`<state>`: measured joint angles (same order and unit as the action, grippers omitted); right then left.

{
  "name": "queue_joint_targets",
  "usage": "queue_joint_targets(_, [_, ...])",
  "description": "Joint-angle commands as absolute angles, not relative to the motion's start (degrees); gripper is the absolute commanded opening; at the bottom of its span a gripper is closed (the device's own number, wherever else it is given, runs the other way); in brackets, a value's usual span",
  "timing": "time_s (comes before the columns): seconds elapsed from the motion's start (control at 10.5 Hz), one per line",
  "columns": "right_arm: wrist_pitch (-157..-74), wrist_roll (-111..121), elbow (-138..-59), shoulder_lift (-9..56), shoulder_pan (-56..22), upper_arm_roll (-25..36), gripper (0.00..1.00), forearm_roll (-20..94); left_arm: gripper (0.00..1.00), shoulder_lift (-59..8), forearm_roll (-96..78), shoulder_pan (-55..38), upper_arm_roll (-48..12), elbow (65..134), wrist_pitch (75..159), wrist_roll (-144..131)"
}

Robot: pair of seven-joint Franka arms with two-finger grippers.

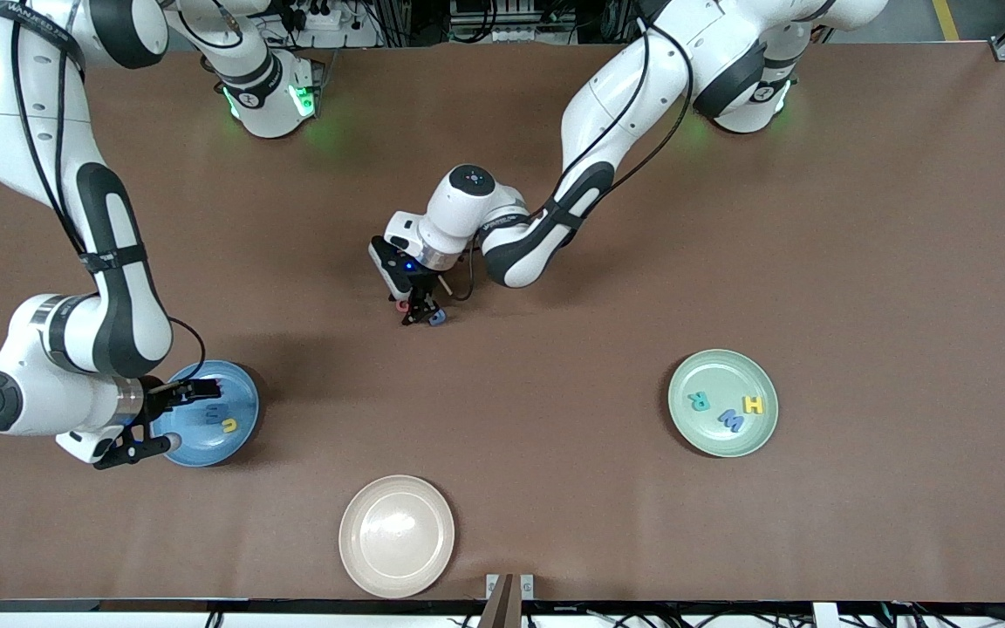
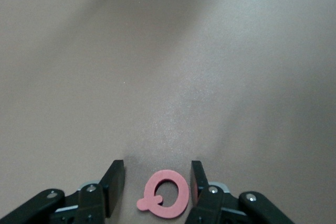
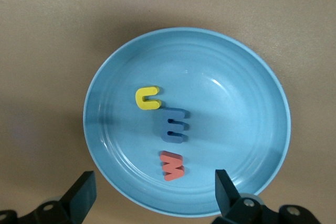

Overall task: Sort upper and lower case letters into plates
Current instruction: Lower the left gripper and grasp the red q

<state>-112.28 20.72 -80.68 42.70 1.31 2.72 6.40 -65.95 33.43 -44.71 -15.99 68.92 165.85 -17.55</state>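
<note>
A red letter Q (image 2: 165, 193) lies flat on the brown table, at mid-table (image 1: 399, 305). My left gripper (image 2: 156, 184) is down around it, open, one finger close against the Q and the other a little apart. A small blue letter (image 1: 438, 318) lies beside that gripper (image 1: 415, 311). The blue plate (image 3: 236, 103) holds a yellow u (image 3: 148, 98), a blue m (image 3: 173, 125) and a red w (image 3: 172, 165). My right gripper (image 3: 153, 192) hangs open over that plate's rim (image 1: 206, 445). The mint green plate (image 1: 712, 371) holds a teal R (image 1: 699, 401), a blue W (image 1: 731, 421) and a yellow H (image 1: 754, 405).
A beige cream plate (image 1: 396, 535) sits bare near the table's front edge, nearer to the front camera than the Q. The blue plate is at the right arm's end of the table, the green plate toward the left arm's end.
</note>
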Motion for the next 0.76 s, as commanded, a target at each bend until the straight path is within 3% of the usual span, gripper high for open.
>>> queue_joint_targets(0.0, [-112.06, 20.21, -81.21, 42.19, 1.14, 2.55, 1.0, 5.71, 0.51, -65.92, 31.99, -44.74, -16.08, 69.96, 166.46, -16.43])
queue_joint_targets(0.67, [-112.06, 16.62, -81.12, 42.01, -0.96, 2.55, 1.0, 5.98, 0.11, -66.0, 31.82, -44.65, -16.26, 70.31, 166.46, -16.79])
